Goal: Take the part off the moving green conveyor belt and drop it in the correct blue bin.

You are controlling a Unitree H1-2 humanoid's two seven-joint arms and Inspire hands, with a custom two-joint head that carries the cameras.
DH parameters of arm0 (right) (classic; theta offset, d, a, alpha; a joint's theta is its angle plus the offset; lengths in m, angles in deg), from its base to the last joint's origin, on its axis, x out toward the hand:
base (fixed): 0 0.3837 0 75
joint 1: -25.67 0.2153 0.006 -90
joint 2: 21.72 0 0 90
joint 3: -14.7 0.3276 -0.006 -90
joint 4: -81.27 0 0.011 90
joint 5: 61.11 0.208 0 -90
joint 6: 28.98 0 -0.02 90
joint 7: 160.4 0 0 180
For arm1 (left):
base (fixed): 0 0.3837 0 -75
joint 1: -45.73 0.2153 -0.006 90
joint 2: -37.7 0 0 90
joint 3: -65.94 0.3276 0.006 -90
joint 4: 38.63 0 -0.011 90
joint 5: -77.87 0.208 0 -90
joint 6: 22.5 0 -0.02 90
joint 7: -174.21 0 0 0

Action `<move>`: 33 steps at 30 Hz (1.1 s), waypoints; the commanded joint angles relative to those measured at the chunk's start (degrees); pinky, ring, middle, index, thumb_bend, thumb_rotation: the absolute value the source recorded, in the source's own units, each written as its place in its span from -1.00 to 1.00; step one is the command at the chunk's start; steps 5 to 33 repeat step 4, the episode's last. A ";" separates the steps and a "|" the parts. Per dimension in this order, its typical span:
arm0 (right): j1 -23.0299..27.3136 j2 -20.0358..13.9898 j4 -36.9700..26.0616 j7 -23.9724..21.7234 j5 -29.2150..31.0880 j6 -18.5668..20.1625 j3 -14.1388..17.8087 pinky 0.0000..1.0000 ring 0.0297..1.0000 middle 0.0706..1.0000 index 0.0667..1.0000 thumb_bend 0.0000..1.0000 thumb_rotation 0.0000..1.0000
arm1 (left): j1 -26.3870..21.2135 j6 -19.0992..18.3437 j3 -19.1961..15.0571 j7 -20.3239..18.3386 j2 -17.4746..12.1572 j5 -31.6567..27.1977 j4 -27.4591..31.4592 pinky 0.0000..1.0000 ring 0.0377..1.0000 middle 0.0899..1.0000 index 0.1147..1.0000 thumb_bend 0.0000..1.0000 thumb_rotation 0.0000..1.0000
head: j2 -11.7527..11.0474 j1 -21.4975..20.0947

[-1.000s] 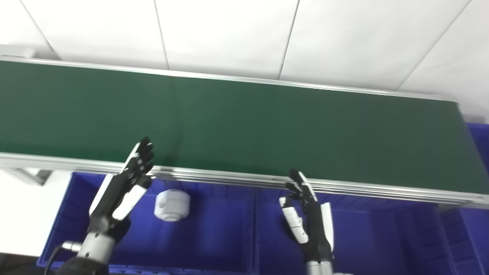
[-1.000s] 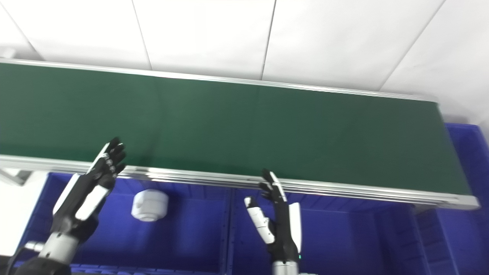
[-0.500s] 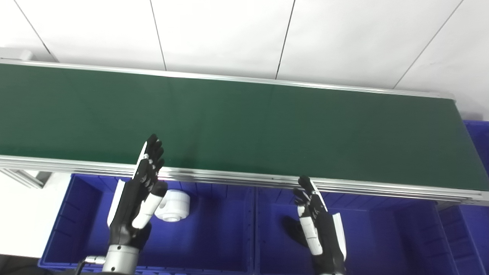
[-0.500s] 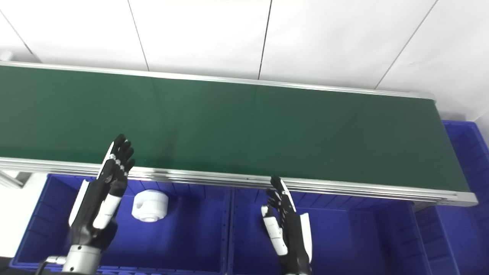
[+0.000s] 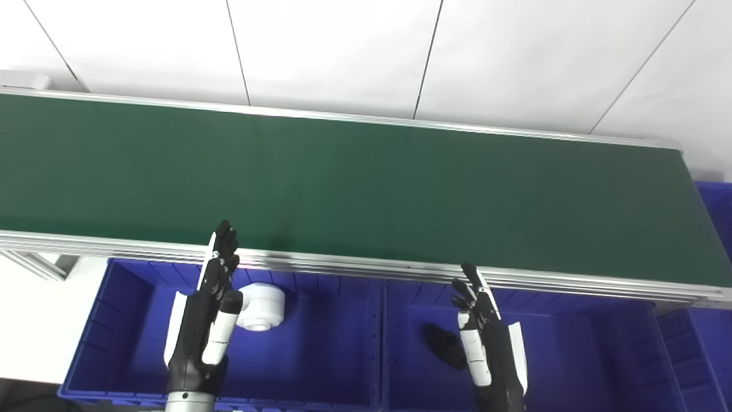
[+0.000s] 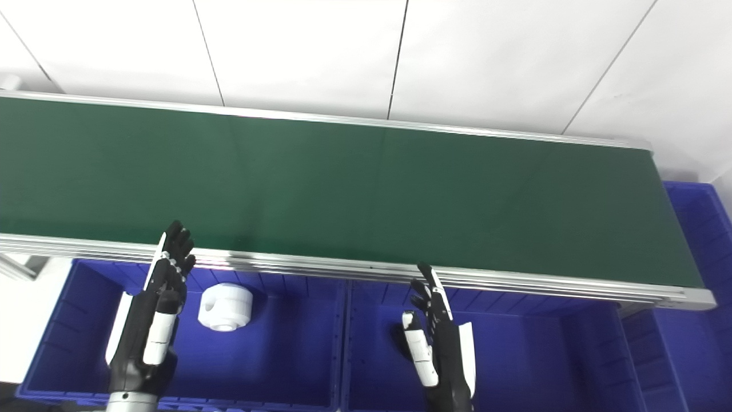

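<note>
My left hand and right hand have risen slightly over the blue bins, fingers apart and empty. The green conveyor belt carries no part, so I wait.

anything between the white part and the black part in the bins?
Yes: the divider wall where the two blue bins meet separates the white part from the black part. Left eye view shows it best.

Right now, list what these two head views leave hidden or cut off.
- Black part in the right bin: partly behind the right hand in the left eye view, almost wholly hidden in the right eye view; shape unclear.
- White part: left hand covers its left edge in the left eye view.
- Conveyor belt: cut by the left edge.
- Far-right bin: cut by the right edge.
</note>
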 commanded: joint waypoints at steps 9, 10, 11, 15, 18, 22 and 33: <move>-0.87 1.54 -1.74 1.71 -2.04 -4.33 0.28 0.69 0.79 0.88 0.88 0.43 1.00 | 2.72 0.88 0.71 -0.53 -1.99 0.17 3.11 1.00 1.00 1.00 1.00 0.30 0.86 | 0.33 -0.38; -0.87 1.54 -1.74 1.71 -2.04 -4.33 0.28 0.69 0.79 0.88 0.88 0.43 1.00 | 2.72 0.88 0.71 -0.53 -1.99 0.17 3.11 1.00 1.00 1.00 1.00 0.30 0.86 | 0.33 -0.38; -0.87 1.54 -1.74 1.71 -2.04 -4.33 0.28 0.69 0.79 0.88 0.88 0.43 1.00 | 2.72 0.88 0.71 -0.53 -1.99 0.17 3.11 1.00 1.00 1.00 1.00 0.30 0.86 | 0.33 -0.38; -0.87 1.54 -1.74 1.71 -2.04 -4.33 0.28 0.69 0.79 0.88 0.88 0.43 1.00 | 2.72 0.88 0.71 -0.53 -1.99 0.17 3.11 1.00 1.00 1.00 1.00 0.30 0.86 | 0.33 -0.38; -0.87 1.54 -1.74 1.71 -2.04 -4.33 0.28 0.69 0.79 0.88 0.88 0.43 1.00 | 2.72 0.88 0.71 -0.53 -1.99 0.17 3.11 1.00 1.00 1.00 1.00 0.30 0.86 | 0.33 -0.38; -0.87 1.54 -1.74 1.71 -2.04 -4.33 0.28 0.69 0.79 0.88 0.88 0.43 1.00 | 2.72 0.88 0.71 -0.53 -1.99 0.17 3.11 1.00 1.00 1.00 1.00 0.30 0.86 | 0.33 -0.38; -0.87 1.54 -1.74 1.71 -2.04 -4.33 0.28 0.69 0.79 0.88 0.88 0.43 1.00 | 2.72 0.88 0.71 -0.53 -1.99 0.17 3.11 1.00 1.00 1.00 1.00 0.30 0.86 | 0.33 -0.38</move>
